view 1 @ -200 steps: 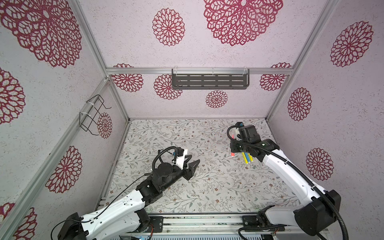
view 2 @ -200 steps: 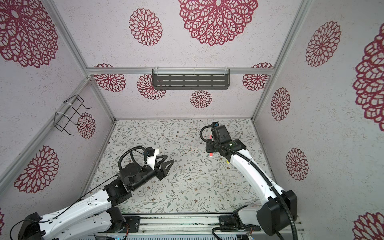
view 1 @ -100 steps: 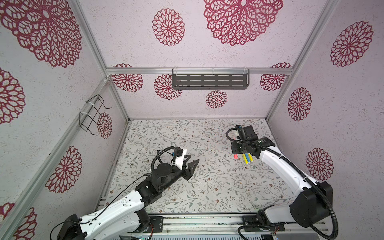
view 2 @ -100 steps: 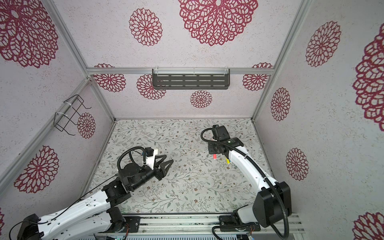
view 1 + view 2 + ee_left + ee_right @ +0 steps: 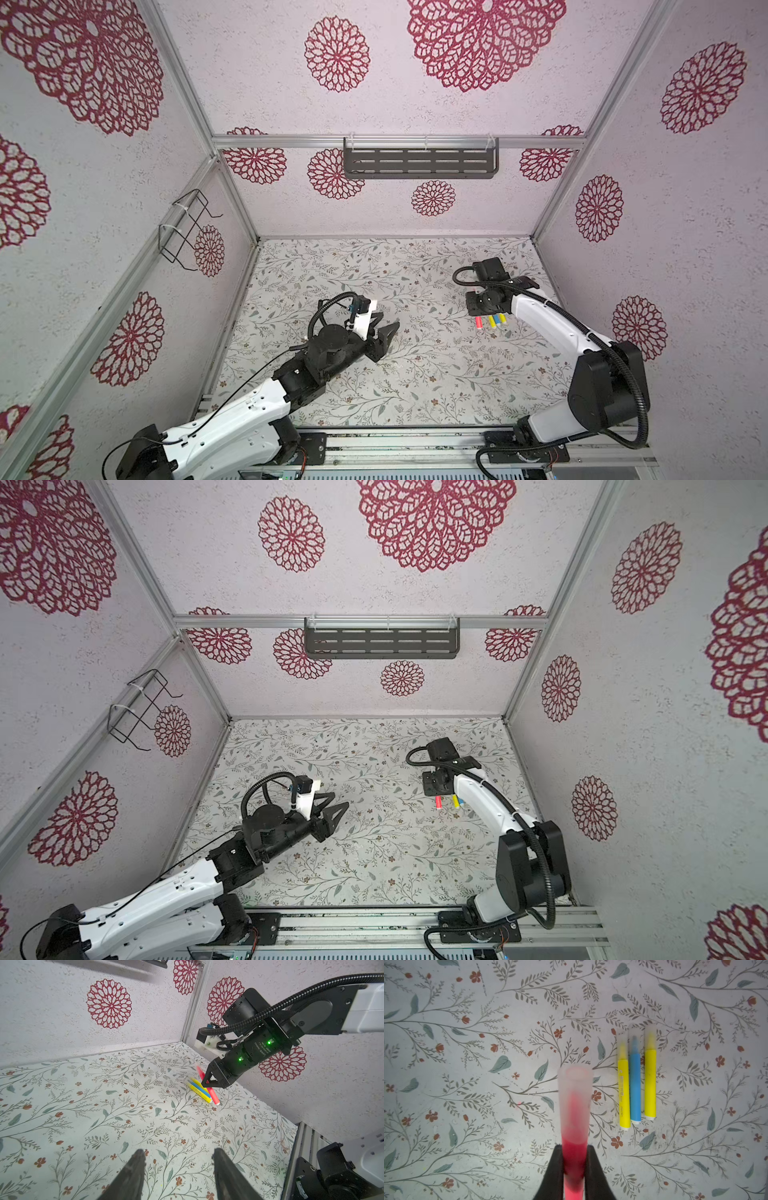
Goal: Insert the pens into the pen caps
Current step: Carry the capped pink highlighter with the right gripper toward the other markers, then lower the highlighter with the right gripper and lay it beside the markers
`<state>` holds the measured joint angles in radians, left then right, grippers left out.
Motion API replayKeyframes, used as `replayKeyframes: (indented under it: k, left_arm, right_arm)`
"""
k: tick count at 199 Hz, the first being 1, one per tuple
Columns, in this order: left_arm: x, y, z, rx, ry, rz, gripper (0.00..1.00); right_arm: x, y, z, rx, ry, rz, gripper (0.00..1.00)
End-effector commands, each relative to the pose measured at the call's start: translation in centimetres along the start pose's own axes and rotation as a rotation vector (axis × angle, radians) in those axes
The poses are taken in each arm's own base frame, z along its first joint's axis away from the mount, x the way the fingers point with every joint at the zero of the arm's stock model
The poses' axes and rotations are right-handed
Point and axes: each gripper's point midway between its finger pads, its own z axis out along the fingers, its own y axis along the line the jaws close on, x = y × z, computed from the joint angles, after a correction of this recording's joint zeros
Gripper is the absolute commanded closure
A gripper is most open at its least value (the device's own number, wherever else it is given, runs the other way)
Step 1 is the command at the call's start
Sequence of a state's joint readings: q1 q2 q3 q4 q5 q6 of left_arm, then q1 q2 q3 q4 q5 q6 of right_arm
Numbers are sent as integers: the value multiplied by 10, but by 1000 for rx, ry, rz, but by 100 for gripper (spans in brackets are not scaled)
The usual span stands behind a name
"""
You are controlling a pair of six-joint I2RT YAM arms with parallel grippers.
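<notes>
Since the right gripper point(image 5: 574, 1148) is clamped on the barrel of the red pen point(image 5: 214, 1096), whose tip already sits inside a translucent cap point(image 5: 575, 1088), the step in hand looks like laying this finished pen down with the others. To do that well, I would lower it until the barrel lies flat on the mat point(image 5: 467, 1105), parallel to the row, and only then part the jaws, so that it neither drops nor rolls. The release should be gentle, because a knock could push the neighbours out of line, and the lift afterwards should go straight up. Whether the pen's end already touches the mat cannot be told. In a top view the red pen shows at six o'clock of the gripper, just under it. At three o'clock of the red pen, just beside it, lie a yellow pen point(image 5: 624, 1093), a blue pen point(image 5: 635, 1086) and a second yellow pen point(image 5: 650, 1082), side by side and touching or nearly so, each with a whitish cap over its tip. At nine o'clock of the pens, well apart, the left gripper point(image 5: 178, 1151) hangs above the mat with its jaws apart and nothing between them.
</notes>
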<state>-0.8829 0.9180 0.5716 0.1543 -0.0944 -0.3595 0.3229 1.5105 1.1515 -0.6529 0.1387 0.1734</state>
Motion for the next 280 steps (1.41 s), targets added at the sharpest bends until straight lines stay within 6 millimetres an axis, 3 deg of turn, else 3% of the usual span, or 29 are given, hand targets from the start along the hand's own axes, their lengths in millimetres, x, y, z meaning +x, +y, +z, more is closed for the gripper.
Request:
replayKeyframes:
  k: [1,76,185,280]
  left_arm:
    - [-11,-11,0,31,-16,6,44]
    - [-10,-11,0,37,-10,6,45]
    - [-16,-10,-8,32,-28,11,45]
    - [-15,-7,-15,22,-33,6,44]
  right_arm:
    - [-2,-12,6,50,5,-20,100]
    - [4,-31,33,156,93,-74,100]
    - [-11,-42,68,259,175,-151,100]
    - [-13,-52,84,330,209,-180,100]
